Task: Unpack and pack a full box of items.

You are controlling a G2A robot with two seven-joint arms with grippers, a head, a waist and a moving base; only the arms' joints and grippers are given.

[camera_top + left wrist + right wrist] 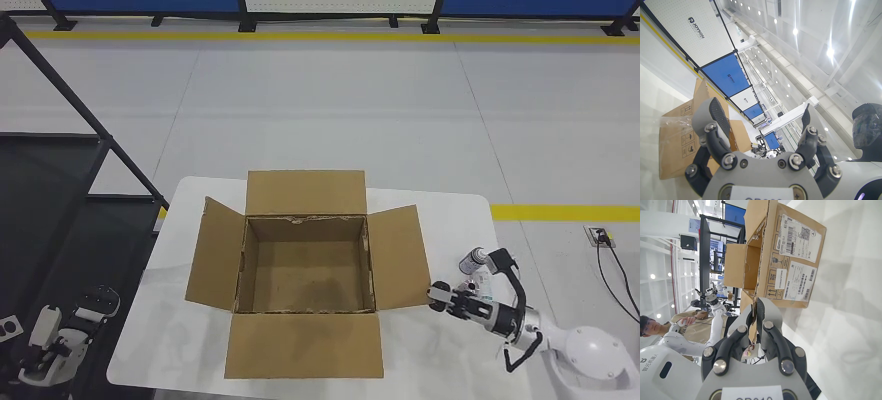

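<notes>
The left gripper (761,106) hung off the table's left near corner, well apart from the box. Its jaws stood wide apart with nothing between them, the ribbed pads (719,113) bare and tipped upward. From its wrist view, an outer wall of the cardboard box showed printed handling symbols and a strip of clear tape.

The cardboard box (305,230) sat upright in the middle of the white table (450,230). All four flaps were folded outward and the brown inner floor was in plain sight from above. The far flap (305,192) and near flap (303,345) lay nearly flat. The left flap (215,255) and right flap (398,258) slanted out to the sides. On the outer wall below the right flap, white shipping labels (797,247) with barcodes were stuck beside printed handling symbols.

The right gripper (755,310) was at the outer near edge of the right flap, over the right side of the table. Its jaws were pinched together on the ragged cardboard edge, which ran between the two pads.
</notes>
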